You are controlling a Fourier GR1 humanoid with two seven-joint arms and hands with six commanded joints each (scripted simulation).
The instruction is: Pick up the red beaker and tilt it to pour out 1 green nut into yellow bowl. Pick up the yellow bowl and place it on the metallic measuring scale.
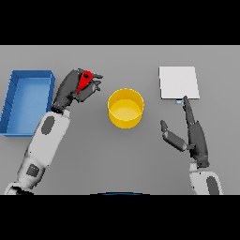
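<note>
The left hand [75, 87] grips the red beaker [85, 80] just left of the yellow bowl [125, 108], on the grey worktop [122, 159]. Right of the bowl, the right hand [191, 133] rests with straight fingers, its fingertips below the metallic scale [178, 82].

- A blue bin [27, 101] sits at the far left of the grey table [117, 159], rectangular, open at the top, with raised walls.
- Its floor shows a lighter blue than its walls.
</note>
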